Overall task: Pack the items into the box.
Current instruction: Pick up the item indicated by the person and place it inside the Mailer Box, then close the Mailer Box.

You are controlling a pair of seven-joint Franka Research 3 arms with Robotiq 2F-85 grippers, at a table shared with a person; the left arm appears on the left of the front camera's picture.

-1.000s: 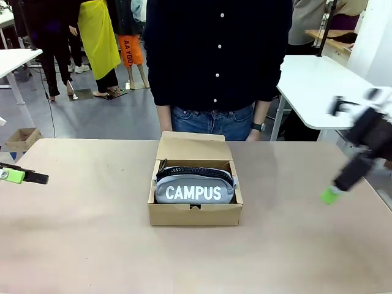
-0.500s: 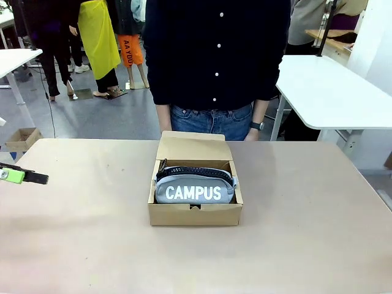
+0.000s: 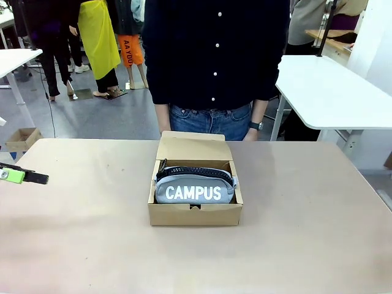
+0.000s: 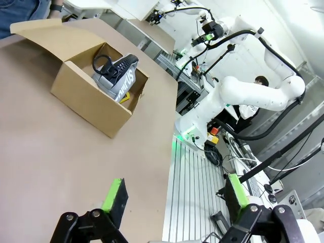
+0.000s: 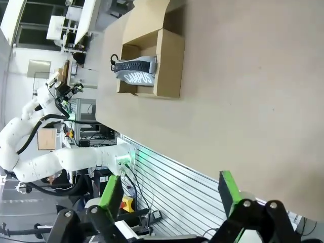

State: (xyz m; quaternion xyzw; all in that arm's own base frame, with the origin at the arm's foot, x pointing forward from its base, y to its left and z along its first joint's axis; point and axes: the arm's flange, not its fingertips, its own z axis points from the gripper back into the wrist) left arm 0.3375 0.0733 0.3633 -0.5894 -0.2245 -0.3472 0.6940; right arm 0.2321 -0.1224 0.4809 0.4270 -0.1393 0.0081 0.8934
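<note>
Right, table (image 3: pixel 306 245) first: broad and tan, with the box (image 3: pixel 195 215) sitting in its middle. Behind the box stands the person (image 3: pixel 214 61), arms down.

Now the box itself: plain card, with the lid flap standing up at its back edge. I'd call it light and fairly stiff, though that flap will bend at the hinge. So the flap's free edge looks the place to take hold for closing.

Inside the box lies the pouch (image 3: pixel 193 192), lettering facing front. It fills the box nearly wall to wall, with a black strap across its top. Soft, squashy cloth, I'd guess, which should give under the flap.

Left gripper (image 4: pixel 174 192) next: jaws spread wide, empty, well to the left of the box. The box lies far ahead of its fingers. Right gripper (image 5: pixel 169 187): also wide open, holding nothing, well clear of the box, which again sits far beyond the pads.

Smallest last: a sliver of yellow beside the pouch in the box, likely the knife (image 4: pixel 126 95).
</note>
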